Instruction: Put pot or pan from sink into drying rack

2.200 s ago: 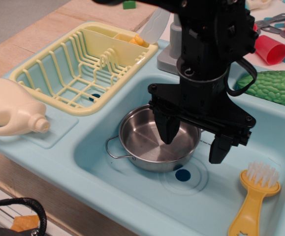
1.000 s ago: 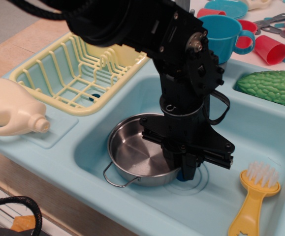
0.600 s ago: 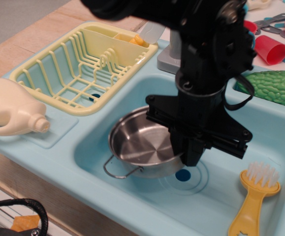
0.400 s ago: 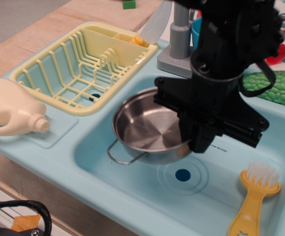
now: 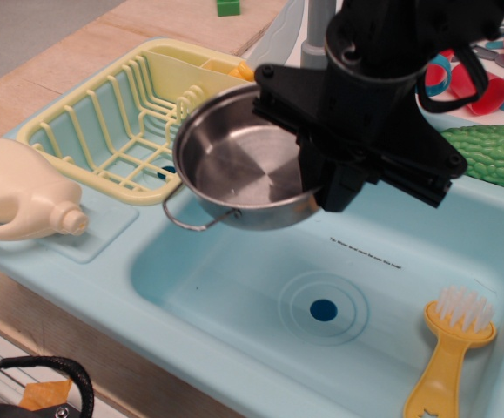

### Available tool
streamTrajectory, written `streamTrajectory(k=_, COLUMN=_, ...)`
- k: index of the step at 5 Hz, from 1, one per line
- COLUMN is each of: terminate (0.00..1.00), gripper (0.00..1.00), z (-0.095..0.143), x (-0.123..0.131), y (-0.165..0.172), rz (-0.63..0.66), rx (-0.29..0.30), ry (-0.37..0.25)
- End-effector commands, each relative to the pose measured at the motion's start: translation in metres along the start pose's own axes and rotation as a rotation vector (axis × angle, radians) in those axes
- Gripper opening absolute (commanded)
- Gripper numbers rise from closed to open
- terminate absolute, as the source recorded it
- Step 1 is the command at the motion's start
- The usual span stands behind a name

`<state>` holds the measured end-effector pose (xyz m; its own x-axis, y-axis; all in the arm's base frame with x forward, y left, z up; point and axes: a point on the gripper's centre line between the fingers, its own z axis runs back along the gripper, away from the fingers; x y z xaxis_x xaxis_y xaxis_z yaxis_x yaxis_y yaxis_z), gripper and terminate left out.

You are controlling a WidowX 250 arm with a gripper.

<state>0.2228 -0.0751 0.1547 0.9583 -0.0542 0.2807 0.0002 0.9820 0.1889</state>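
The shiny steel pot [image 5: 234, 165] hangs in the air, tilted, above the left edge of the light-blue sink [image 5: 234, 287]. My black gripper [image 5: 325, 178] is shut on the pot's right rim and holds it up. The pot's wire loop handle [image 5: 189, 222] hangs at its lower left. The pale yellow drying rack [image 5: 112, 131] stands to the left of the sink, and the pot overlaps its right edge in view. The sink's dark-blue drain hole [image 5: 323, 309] and printed text line [image 5: 366, 254] lie bare below.
A yellow dish brush [image 5: 447, 357] lies at the sink's right. A cream detergent bottle [image 5: 21, 200] lies left of the sink. A green bumpy vegetable [image 5: 495, 157] and pink and blue cups [image 5: 487, 74] sit at the back right. A grey faucet [image 5: 317, 30] stands behind the gripper.
The gripper closed on the pot's right rim in the sink, then lifted it up and to the left, toward the rack. The sink floor now shows bare.
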Motion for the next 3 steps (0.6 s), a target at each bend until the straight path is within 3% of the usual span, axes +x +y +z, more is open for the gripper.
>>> streamTrajectory(k=1, terminate=0.0, gripper=0.0, z=-0.005, x=0.021, y=0.036, rz=0.056, rx=0.01, ry=-0.02)
streamTrajectory(k=3, terminate=0.0, gripper=0.0, z=-0.022, x=0.041, y=0.087, rz=0.035, rx=-0.018, ry=-0.013)
